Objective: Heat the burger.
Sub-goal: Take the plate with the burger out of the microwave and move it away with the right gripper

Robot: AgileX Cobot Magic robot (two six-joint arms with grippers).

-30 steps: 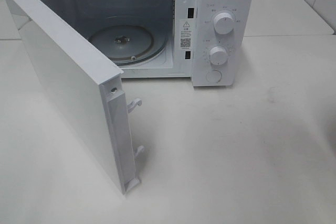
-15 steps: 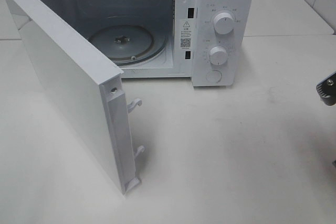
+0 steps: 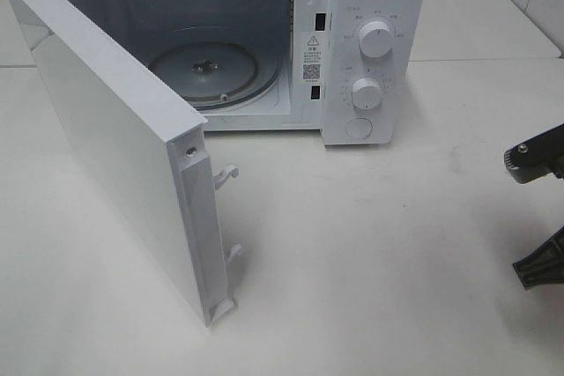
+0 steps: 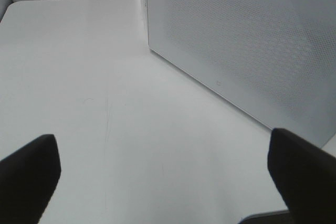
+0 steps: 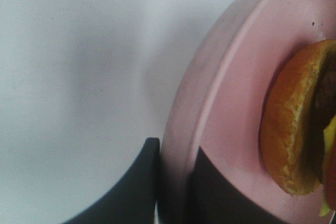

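White tabletop [image 3: 370,253] surrounds everything. The burger [image 5: 296,124] sits on a pink plate [image 5: 231,103] whose rim the right gripper [image 5: 173,182] pinches, likely for carrying into the open microwave [image 3: 370,6]; the left gripper [image 4: 163,166] hangs spread wide, empty.

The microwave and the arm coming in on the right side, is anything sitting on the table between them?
No. In the high view, only bare white table lies between the microwave and the right arm.

A test kitchen setup: a white microwave [image 3: 264,41] with its door [image 3: 132,147] open stands on a bare white desk [image 3: 397,261].
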